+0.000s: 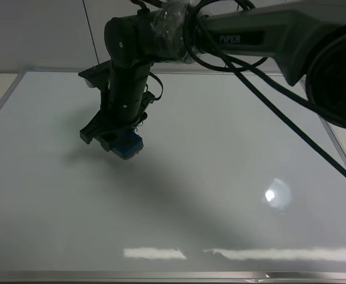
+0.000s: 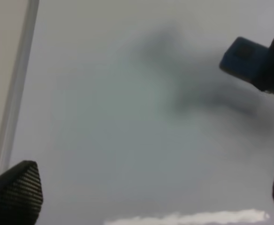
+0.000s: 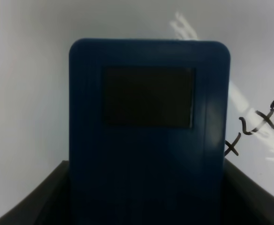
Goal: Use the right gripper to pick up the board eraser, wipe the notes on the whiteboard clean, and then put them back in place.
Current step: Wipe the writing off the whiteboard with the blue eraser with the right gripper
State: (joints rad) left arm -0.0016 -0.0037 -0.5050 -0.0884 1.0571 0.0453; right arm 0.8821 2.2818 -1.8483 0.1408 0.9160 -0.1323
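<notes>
The right gripper [image 1: 117, 142] is clamped on the one blue board eraser [image 1: 130, 147], a dark finger against each long side. It sits left of centre in the high view, over a soft shadow, and the eraser is held clear of the whiteboard [image 1: 220, 177]. Its back carries a dark rectangular inset with no readable label. In the right wrist view, one short run of black notes [image 3: 256, 129], cross-like strokes that cannot be read as words, lies just beside the eraser. The arm [image 1: 262, 35] above reads "PiPER". Bare board spreads wide to the right and toward the bottom of the high view, and the metal frame [image 1: 1, 103] runs nearer at the left edge. One round glare spot [image 1: 276, 194] shows at lower right. The left gripper [image 2: 146, 197] has its fingers spread wide apart with nothing between them.
</notes>
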